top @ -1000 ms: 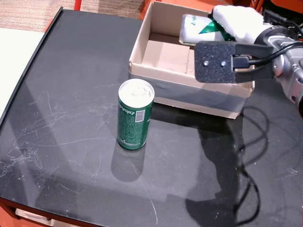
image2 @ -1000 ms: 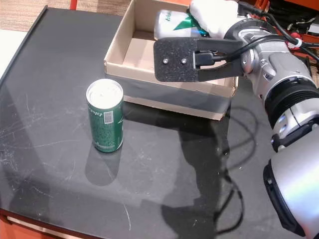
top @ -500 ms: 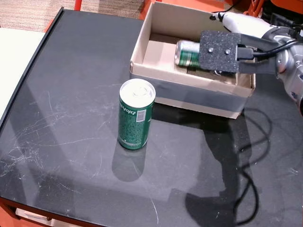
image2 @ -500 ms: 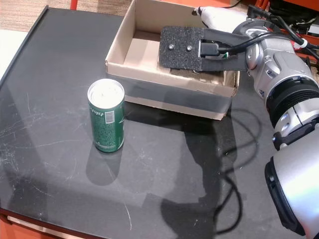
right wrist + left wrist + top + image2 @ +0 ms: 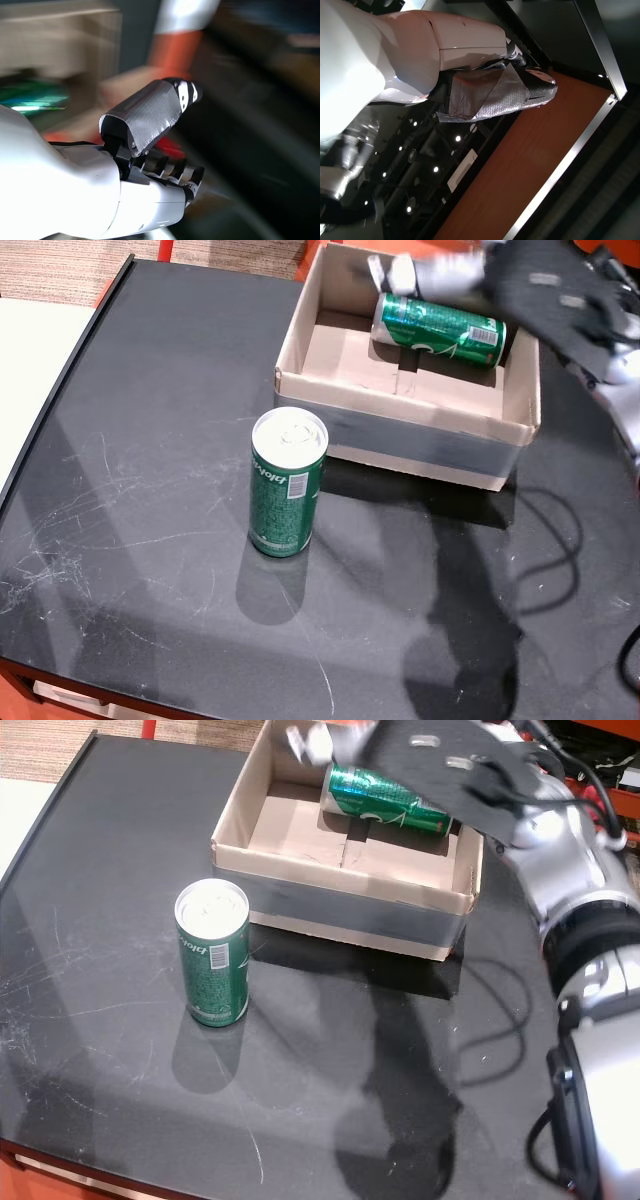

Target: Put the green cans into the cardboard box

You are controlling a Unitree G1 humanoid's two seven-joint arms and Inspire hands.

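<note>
One green can (image 5: 288, 483) (image 5: 212, 952) stands upright on the black table, just in front of the cardboard box (image 5: 400, 435) (image 5: 340, 910). A second green can (image 5: 440, 328) (image 5: 385, 798) lies on its side inside the box, against its far wall. My right hand (image 5: 450, 272) (image 5: 335, 738) is motion-blurred above the far edge of the box, clear of that can. In the right wrist view the right hand (image 5: 125, 170) is open and holds nothing. My left hand (image 5: 445, 60) appears only in its wrist view, thumb out, empty, away from the table.
The black table (image 5: 150, 390) (image 5: 100, 850) is scratched, with a raised edge on the left. A dark cable's shadow lies at the right, beside the box. My right forearm (image 5: 590, 920) reaches in from the right side.
The right hand carried the second can over the box, set it down inside and let go. It has now lifted up and back, moving fast. The upright can has not moved.
</note>
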